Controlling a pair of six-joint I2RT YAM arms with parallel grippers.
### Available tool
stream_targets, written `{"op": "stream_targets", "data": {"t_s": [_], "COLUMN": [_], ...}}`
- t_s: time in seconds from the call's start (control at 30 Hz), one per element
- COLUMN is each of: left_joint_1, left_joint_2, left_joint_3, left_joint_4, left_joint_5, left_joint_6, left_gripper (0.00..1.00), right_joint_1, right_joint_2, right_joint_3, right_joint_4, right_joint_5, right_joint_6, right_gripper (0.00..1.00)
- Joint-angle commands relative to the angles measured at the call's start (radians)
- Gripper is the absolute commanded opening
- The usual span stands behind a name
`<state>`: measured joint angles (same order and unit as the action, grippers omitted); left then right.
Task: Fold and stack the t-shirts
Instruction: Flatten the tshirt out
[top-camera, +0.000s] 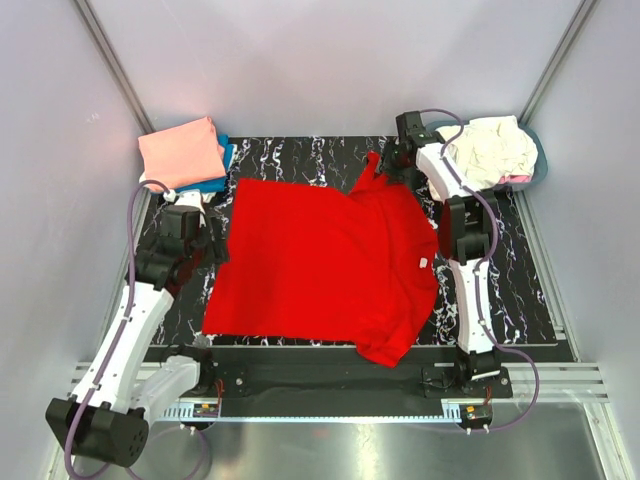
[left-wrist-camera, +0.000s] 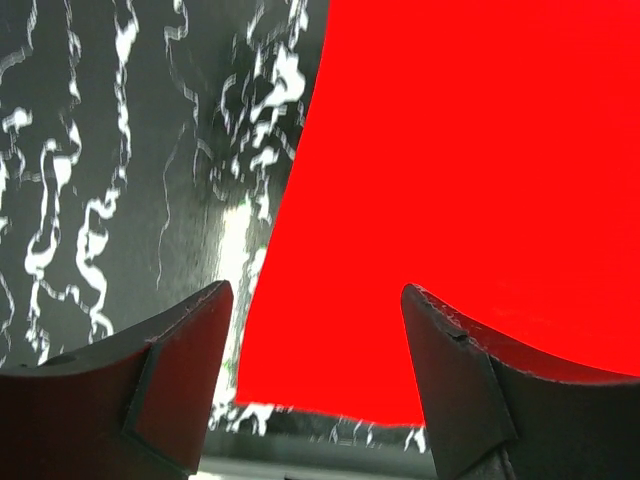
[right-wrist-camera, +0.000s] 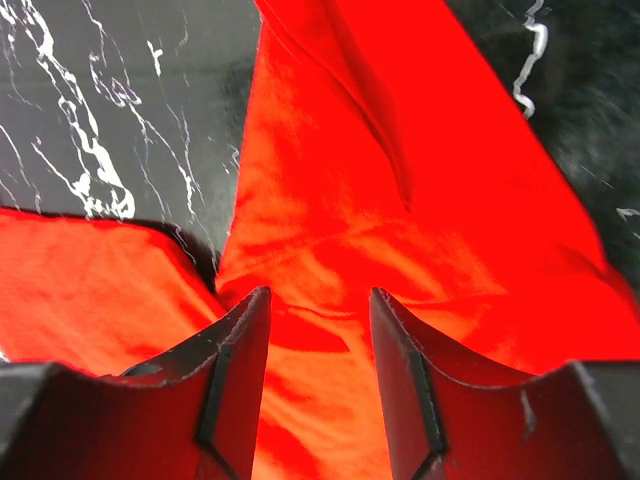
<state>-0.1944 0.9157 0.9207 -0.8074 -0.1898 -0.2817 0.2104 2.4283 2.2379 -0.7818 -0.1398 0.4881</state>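
Spread out flat in the middle of the black marbled table (top-camera: 520, 290): the red t-shirt (top-camera: 320, 265), with its near right sleeve reaching a little past the near edge. Laid open like this probably so that both sides can be reached and folded in toward the middle.

Left gripper (left-wrist-camera: 315, 295): well above the left border of the shirt, jaws apart, one finger above bare table and the other above red cloth, gripping nothing. Placed so, most likely, to close on that border and carry it across.

Right gripper (right-wrist-camera: 320, 295): at the far right sleeve, jaws also apart, with wrinkled red cloth visible in the gap. Not clamped on it, as far as can be seen. Positioned there, seemingly, to take the sleeve and bring it inward.

At the far left corner, a small stack: a salmon-pink shirt (top-camera: 180, 150) on top of a blue shirt (top-camera: 215, 182), both already folded. Presumably the place for the red one when finished.

At the far right corner, a grey-blue basket (top-camera: 537, 160) holding a crumpled cream shirt (top-camera: 490, 150), with a bit of pink at the rim. Kept well apart from the working area, apparently as the waiting supply.

Judged from all this, no fold yet made in the red shirt — only flattened and ready for the first one.
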Motion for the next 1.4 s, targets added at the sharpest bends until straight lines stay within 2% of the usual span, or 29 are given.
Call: {"op": "stream_targets", "data": {"t_s": [0.0,0.3,0.9,1.0,1.13,1.2,1.23,1.3,1.33,1.37], "left_joint_1": [0.001,0.001,0.001,0.001,0.001,0.0,0.001,0.001,0.001,0.001], "left_joint_2": [0.021,0.017,0.02,0.02,0.02,0.018,0.018,0.014,0.014,0.014], "left_joint_3": [0.026,0.02,0.02,0.02,0.018,0.02,0.02,0.018,0.018,0.018], "left_joint_4": [0.08,0.082,0.085,0.088,0.085,0.086,0.085,0.086,0.086,0.088], "left_joint_5": [0.004,-0.002,0.021,0.021,0.021,0.021,0.02,0.02,0.021,0.021], "left_joint_6": [-0.007,-0.013,-0.01,-0.01,-0.008,-0.007,-0.008,-0.01,-0.01,-0.01], "left_gripper": [0.73,0.72,0.72,0.71,0.71,0.71,0.71,0.71,0.71,0.71], "right_joint_1": [-0.006,-0.011,-0.026,-0.028,-0.026,-0.026,-0.026,-0.026,-0.028,-0.026], "right_joint_2": [0.02,0.069,0.186,0.184,0.155,0.146,0.146,0.152,0.153,0.155], "right_joint_3": [0.107,0.101,0.195,0.192,0.158,0.154,0.16,0.175,0.178,0.18], "right_joint_4": [0.001,0.007,0.006,0.012,0.038,0.042,0.042,0.038,0.038,0.039], "right_joint_5": [-0.037,0.031,0.035,0.032,0.026,0.022,0.02,0.005,-0.004,-0.015], "right_joint_6": [0.032,0.03,0.015,0.017,0.021,0.018,0.018,0.021,0.023,0.029], "right_gripper": [0.5,0.5,0.51,0.49,0.29,0.26,0.19,0.13,0.04,0.01]}}
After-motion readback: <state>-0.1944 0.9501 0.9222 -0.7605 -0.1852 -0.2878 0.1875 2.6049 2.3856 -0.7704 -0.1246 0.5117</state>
